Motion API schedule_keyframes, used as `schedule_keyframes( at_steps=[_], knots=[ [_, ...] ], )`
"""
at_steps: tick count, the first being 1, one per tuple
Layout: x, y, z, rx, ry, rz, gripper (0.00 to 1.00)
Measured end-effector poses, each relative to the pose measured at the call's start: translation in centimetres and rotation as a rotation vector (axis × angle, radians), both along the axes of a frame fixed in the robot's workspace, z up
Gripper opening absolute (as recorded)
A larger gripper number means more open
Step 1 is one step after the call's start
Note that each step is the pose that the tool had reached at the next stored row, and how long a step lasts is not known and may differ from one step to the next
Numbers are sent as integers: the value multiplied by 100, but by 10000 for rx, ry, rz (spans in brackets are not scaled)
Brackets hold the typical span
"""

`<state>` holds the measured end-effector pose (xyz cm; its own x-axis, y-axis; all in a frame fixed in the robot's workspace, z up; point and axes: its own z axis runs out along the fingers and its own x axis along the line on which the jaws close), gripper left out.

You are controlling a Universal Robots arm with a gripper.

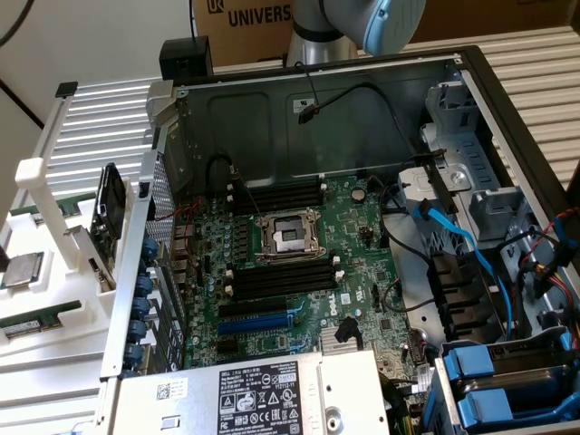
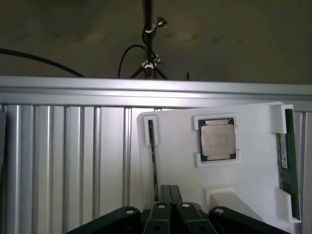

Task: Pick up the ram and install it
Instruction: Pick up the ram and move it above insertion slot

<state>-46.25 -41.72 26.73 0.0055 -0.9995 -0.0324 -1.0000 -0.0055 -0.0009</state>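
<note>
Step in hand: the approach to the pick-up. Nothing has been grasped yet.

Gripper (image 2: 170,188): fingers (image 2: 165,191) pressed together and empty. In the wrist view it hangs above the white holder (image 2: 175,146) on the ribbed metal counter (image 2: 63,161).

Ram (image 2: 287,165): stands upright along the holder's outer edge, with a white clip at each end. It is apart from the fingers. The square processor chip (image 2: 218,141) sits in its own pocket between the two.

Narrow dark groove (image 2: 153,156) in the holder, close to the fingertips. Another ram stick sits in it.

Computer case (image 1: 254,118): open beside the holder. The long black slots (image 1: 272,276) on either side of the processor socket look vacant.

Arm (image 1: 362,23): in view above the case's far wall.

Judgement: the pick calls for the fingers to part, shift slightly to the stick in the groove, and line up with the stick's long thin edges. The clips leave little room, so a skewed grip could jam the stick.
</note>
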Motion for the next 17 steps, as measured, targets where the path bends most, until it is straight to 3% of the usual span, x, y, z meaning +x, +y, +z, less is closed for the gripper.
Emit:
schedule_keyframes(
  at_steps=[17],
  knots=[
    [1,-26,-309,10,1,37,11]
  ],
)
